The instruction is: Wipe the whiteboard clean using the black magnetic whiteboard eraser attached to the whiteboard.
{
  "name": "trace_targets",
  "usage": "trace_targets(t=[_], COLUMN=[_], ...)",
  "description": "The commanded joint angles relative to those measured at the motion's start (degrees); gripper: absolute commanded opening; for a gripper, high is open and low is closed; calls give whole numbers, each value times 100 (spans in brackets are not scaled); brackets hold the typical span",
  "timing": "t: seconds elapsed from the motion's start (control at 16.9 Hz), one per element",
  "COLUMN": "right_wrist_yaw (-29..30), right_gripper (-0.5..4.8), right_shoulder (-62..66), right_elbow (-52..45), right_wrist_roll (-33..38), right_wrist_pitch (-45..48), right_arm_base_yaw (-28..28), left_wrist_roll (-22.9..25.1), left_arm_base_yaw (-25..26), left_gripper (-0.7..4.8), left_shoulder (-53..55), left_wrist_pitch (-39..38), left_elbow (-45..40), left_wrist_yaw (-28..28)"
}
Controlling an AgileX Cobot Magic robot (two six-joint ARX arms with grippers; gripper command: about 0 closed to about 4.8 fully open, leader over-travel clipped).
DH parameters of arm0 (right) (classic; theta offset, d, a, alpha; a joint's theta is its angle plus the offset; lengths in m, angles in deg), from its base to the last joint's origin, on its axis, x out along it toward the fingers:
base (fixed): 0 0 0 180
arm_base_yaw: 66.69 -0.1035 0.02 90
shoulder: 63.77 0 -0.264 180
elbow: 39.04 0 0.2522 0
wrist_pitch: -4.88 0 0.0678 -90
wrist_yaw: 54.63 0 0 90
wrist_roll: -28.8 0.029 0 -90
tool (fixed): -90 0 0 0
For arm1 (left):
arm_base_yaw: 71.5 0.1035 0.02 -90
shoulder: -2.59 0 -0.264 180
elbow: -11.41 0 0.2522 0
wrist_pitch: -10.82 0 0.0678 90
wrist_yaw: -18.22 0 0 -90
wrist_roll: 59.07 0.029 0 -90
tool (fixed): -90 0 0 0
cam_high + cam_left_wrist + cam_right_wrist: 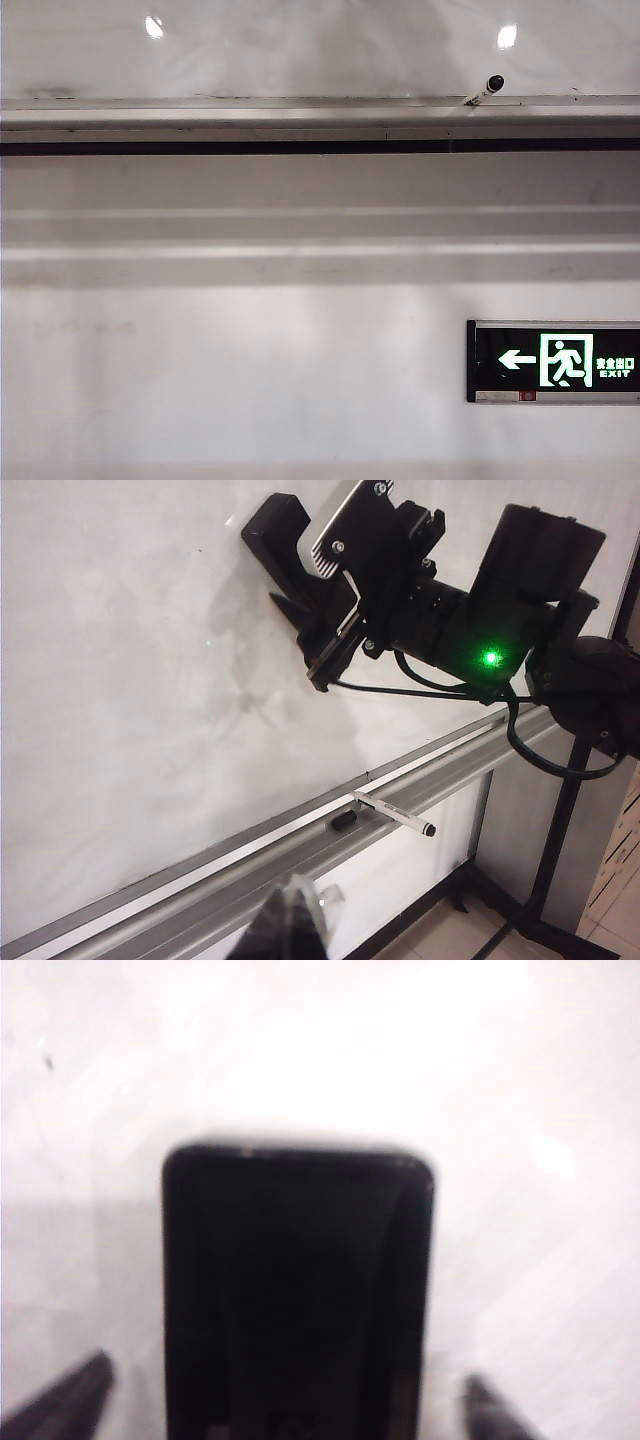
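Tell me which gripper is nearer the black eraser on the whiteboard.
Right. The right gripper sits at the eraser, open, a fingertip on either side of it against the whiteboard. The left gripper hangs back below the ledge, well away from it.

The right gripper stands open astride the black eraser, a fingertip clear of it on each side. The whiteboard is bare left of the eraser. On the silver ledge below, a marker and cap obstruct. The left gripper hangs near, off the ledge.
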Motion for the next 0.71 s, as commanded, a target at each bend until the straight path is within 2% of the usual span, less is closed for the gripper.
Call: trace_targets(t=[0.06,0.12,0.3,0.35,0.53,0.71], right_wrist_yaw=[-61,-61,-190,-354,-1204,-1390], right_gripper=[288,202,44,26,26,24], right_shoulder=[-37,-37,-35,-35,-44,-120], right_elbow=[20,20,20,20,24,24], right_wrist_roll=[15,15,13,13,-79,-72], right_wrist_pitch=[63,24,-11,66,527,647], right_arm_base_yaw=[4,4,20,20,28,146], left_wrist_roll=[-15,-15,-15,-15,-15,-15], left_arm_base_yaw=[-2,-2,-2,-2,-2,-2], left_gripper=[-6,-6,-6,-6,-6,-6], left_shoulder=[-7,-7,-7,-7,-7,-7], left_wrist_pitch=[42,42,42,42,39,42], left_elbow=[17,17,17,17,17,17], left_wrist_yaw=[26,26,26,26,26,26])
